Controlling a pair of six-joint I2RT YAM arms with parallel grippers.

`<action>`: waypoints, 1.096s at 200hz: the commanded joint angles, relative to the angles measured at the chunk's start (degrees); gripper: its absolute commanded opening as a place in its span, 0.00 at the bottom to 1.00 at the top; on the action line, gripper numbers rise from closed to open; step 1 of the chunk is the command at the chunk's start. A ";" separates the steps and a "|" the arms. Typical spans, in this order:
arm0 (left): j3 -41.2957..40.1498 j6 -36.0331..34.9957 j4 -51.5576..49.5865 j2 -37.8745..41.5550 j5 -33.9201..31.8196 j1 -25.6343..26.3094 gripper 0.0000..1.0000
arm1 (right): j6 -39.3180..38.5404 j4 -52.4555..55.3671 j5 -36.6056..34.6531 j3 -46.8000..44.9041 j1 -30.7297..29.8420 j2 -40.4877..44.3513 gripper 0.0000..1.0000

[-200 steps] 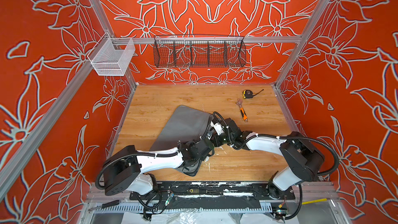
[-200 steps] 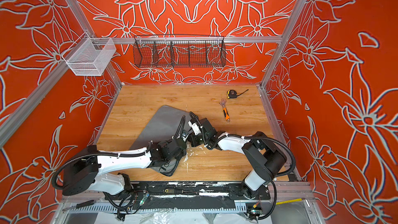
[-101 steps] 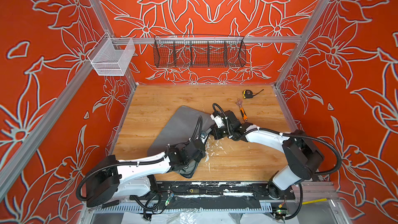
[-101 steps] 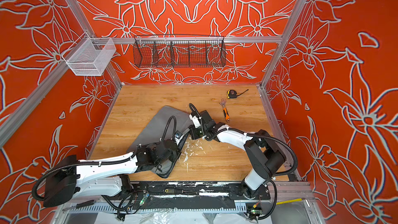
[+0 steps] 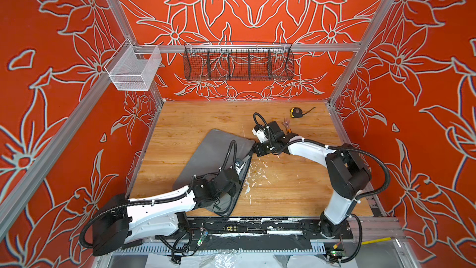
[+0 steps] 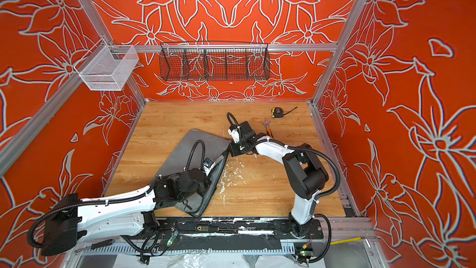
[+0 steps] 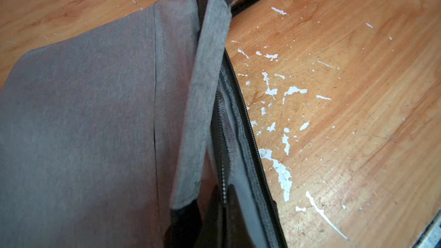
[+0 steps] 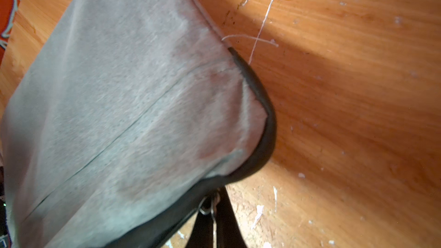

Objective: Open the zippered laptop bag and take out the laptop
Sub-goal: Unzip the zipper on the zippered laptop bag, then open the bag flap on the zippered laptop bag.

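One zipper (image 7: 241,115) side is gaping; right hand (image 8: 213,223) is pinching the pull (image 8: 207,207) at bag's (image 5: 206,150) two o'clock, left hand (image 7: 207,218) gripping its five o'clock edge; laptop isn't showing yet.

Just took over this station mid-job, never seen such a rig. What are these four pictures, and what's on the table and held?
A robot's left arm and right arm share a wooden table. Two near-identical pictures look down from above; the others come from a camera on each wrist. A grey laptop bag lies on it, with a tape measure and wrench farther back. The left fingers pinch the bag's unzipped edge; the right fingers hold the zipper pull near its far corner. The laptop isn't clearly visible.
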State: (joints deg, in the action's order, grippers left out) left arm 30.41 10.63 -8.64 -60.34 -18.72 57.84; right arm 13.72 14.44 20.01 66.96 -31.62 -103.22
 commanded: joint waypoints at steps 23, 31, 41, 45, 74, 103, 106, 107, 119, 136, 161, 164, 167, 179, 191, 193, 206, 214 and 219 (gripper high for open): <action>-0.01 -2.68 -5.32 2.40 6.04 0.60 0.00 | -5.06 1.64 0.62 8.18 2.96 -5.59 0.00; 0.12 -2.97 -5.63 2.54 6.31 0.53 0.00 | -5.59 2.10 0.60 9.10 3.11 -6.12 0.00; 0.31 -3.25 -5.93 2.59 6.46 0.60 0.00 | -5.88 2.35 0.63 9.77 3.41 -6.43 0.00; 0.36 -3.25 -6.15 2.59 6.42 0.54 0.00 | -6.02 2.35 0.60 9.92 3.53 -6.40 0.00; 0.30 -3.25 -6.71 2.42 7.74 -0.25 0.00 | -6.80 2.57 -0.40 11.54 4.49 -6.28 0.00; 0.52 -3.69 -6.30 2.11 9.75 -1.31 0.00 | -7.85 4.58 -0.16 15.02 4.94 -8.30 0.00; 0.71 -3.77 -6.36 2.07 9.88 -1.45 0.00 | -7.83 4.66 -0.15 15.34 4.91 -8.60 0.00; 0.70 -3.82 -6.37 2.07 9.95 -1.48 0.00 | -7.87 4.74 -0.15 15.41 4.91 -8.68 0.00; 1.19 -4.25 -6.21 1.81 10.66 -1.99 0.00 | -7.87 4.69 0.07 16.09 5.02 -9.83 0.00; 2.10 -4.61 -6.04 1.08 11.93 -3.50 0.00 | -7.50 4.60 -0.08 16.64 5.08 -11.01 0.00; 4.26 -5.47 -5.68 -1.50 15.43 -7.86 0.00 | -6.79 3.89 -1.23 15.72 5.20 -9.60 0.07; 4.59 -5.65 -5.54 -2.01 16.06 -8.49 0.00 | -6.69 3.62 -1.47 15.35 5.19 -9.24 0.08; 4.90 -5.81 -5.47 -2.51 16.68 -9.18 0.00 | -6.59 3.21 -1.72 14.92 5.16 -8.86 0.10; 6.92 -6.63 -5.33 -4.88 18.92 -11.39 0.00 | -5.95 1.99 -2.95 13.16 5.29 -7.15 0.17; 9.93 -7.26 -6.03 -7.81 19.92 -12.92 0.00 | -5.06 1.47 -4.23 11.74 5.28 -5.51 0.26; 10.52 -7.28 -6.25 -8.34 19.94 -13.04 0.00 | -4.98 1.47 -4.51 11.49 5.26 -5.24 0.28; 14.59 -7.47 -8.57 -11.66 19.12 -13.78 0.00 | -4.14 1.31 -6.14 9.74 5.32 -3.52 0.35; 17.19 -7.55 -9.99 -13.59 18.50 -13.98 0.00 | -3.60 1.74 -7.45 8.81 5.34 -2.16 0.39; 18.55 -7.69 -10.79 -14.51 18.23 -14.16 0.00 | -3.26 2.26 -8.25 8.29 5.33 -1.28 0.40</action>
State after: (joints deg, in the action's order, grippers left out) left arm 42.02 4.89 -16.53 -71.16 -1.78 44.80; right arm 8.95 17.52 16.95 77.58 -26.48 -109.49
